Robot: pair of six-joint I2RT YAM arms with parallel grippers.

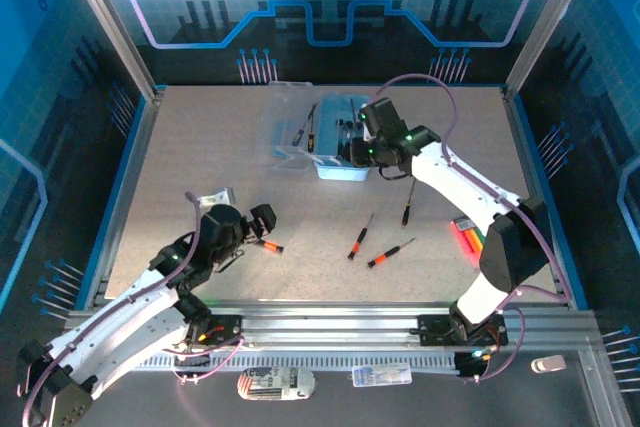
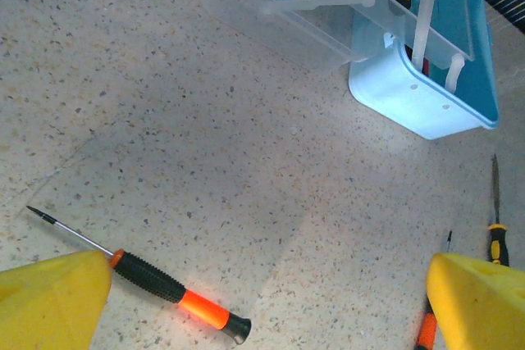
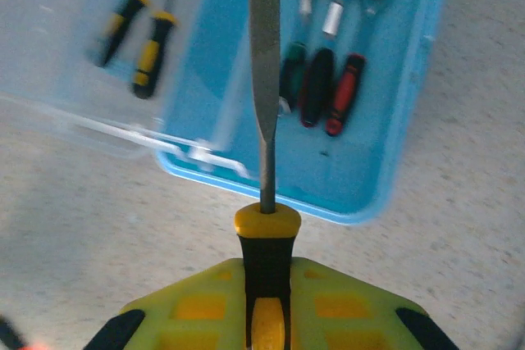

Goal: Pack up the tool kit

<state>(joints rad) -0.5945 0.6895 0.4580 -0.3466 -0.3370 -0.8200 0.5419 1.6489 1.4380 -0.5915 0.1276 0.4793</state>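
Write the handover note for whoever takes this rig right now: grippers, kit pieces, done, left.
Right gripper: shut on a yellow-handled file, held over the open tool kit box.
Left gripper: open above a black-and-orange screwdriver on the table, not gripping it.
Done: three handled tools lie in the box; two yellow-handled tools at the lid.
Left: place the file, then that screwdriver and three more screwdrivers loose on the table; close the lid.
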